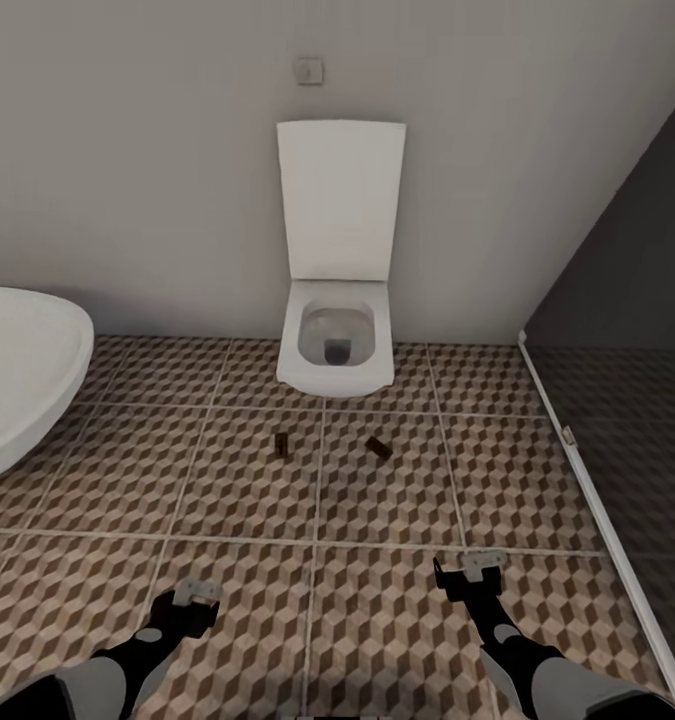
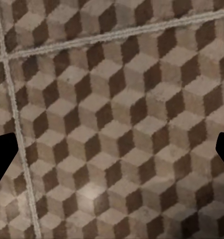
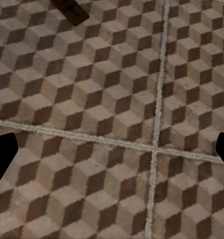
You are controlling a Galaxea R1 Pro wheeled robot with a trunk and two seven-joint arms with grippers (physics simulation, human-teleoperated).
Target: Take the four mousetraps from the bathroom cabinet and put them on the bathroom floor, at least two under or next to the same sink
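Nearest the robot, the left gripper [image 1: 195, 592] and the right gripper [image 1: 477, 568] both hang low over the bathroom floor [image 1: 227, 500], fingers spread wide and holding nothing; each wrist view shows dark fingertips at the frame edges over cube-pattern tile, with part of a mousetrap at the top of the right one. Both arms are bent forward and downward, the grippers pointing at the floor. Beyond them, two mousetraps lie on the tiles, one [image 1: 279, 444] left of the other [image 1: 379, 448], near each other and just in front of the white toilet [image 1: 335, 350]. The bathtub [image 1: 22, 370] curves in at the left. No sink or cabinet is visible here. Judgement: the traps appear set down beside the toilet, so the step is best done by regrasping each flat board squarely across its edges and carrying it to the sink.
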